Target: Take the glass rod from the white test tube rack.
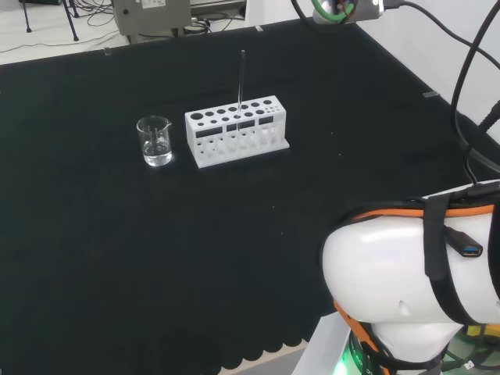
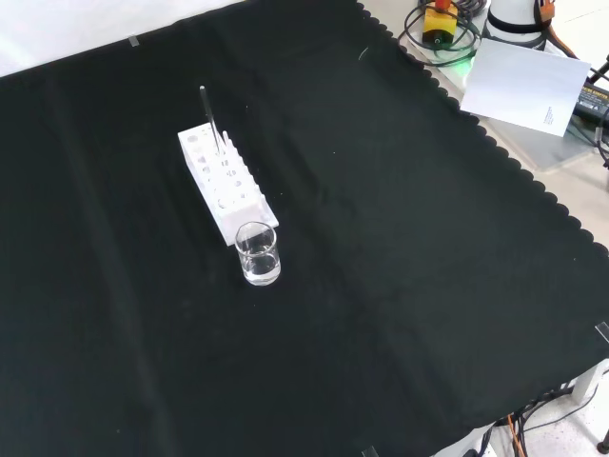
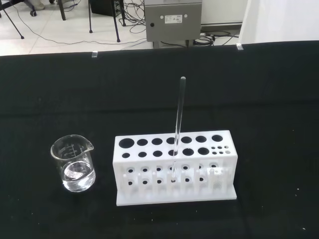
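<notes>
— On the black cloth, where is the glass rod?
— Upright in the white test tube rack, beside a beaker.
— And the hand?
— I cannot tell its state. The approach step remains, I think.

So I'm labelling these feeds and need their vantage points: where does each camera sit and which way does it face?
Head view: behind and above the arm's base, looking over a white arm link at the rack.
Front view: opposite side, looking down on the cloth; the arm's base is at the top edge.
Wrist view: faces the rack and glass rod side-on.
All three share rack, rod and beaker.
</notes>
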{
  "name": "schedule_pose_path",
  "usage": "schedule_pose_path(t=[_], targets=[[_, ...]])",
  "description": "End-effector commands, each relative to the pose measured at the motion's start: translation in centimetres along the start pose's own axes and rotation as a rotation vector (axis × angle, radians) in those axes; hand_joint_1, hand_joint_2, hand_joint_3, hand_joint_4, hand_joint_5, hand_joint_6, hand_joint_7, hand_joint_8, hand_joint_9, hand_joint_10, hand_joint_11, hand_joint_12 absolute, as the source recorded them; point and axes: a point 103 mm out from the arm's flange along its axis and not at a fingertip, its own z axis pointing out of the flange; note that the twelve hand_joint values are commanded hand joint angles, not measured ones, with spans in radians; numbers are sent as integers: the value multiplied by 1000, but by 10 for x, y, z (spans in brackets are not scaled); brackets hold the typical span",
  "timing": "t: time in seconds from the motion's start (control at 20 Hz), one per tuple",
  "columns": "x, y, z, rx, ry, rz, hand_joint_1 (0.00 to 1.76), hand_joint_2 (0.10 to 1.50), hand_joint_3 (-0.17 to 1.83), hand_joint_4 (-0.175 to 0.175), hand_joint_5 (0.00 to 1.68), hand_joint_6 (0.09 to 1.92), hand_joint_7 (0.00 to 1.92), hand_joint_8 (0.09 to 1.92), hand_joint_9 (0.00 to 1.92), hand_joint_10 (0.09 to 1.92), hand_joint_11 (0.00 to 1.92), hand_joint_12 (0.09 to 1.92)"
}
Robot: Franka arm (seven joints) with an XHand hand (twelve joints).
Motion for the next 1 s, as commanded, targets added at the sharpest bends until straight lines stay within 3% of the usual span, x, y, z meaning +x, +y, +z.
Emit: schedule_pose_path(t=[0.05, 0.2, 0.7, 0.85, 1.0], targets=[[-1, 1, 0, -10, -8, -1, 492, 825, 517, -112, 0, 87, 0, 87, 0, 87, 0, 282], [-1, 1, 0, -10, -4, -2, 480, 908, 358, -112, 0, 87, 0, 87, 0, 87, 0, 205], [-3, 1, 3, -14, -4, -19, 475, 933, 310, -112, 0, 87, 0, 87, 15, 87, 0, 203], [-1, 2, 6, -20, -15, -35, 473, 953, 270, -113, 0, 87, 12, 87, 71, 87, 0, 351], [1, 6, 11, -6, -28, -33, 476, 966, 240, -116, 0, 87, 58, 87, 134, 133, 0, 679]])
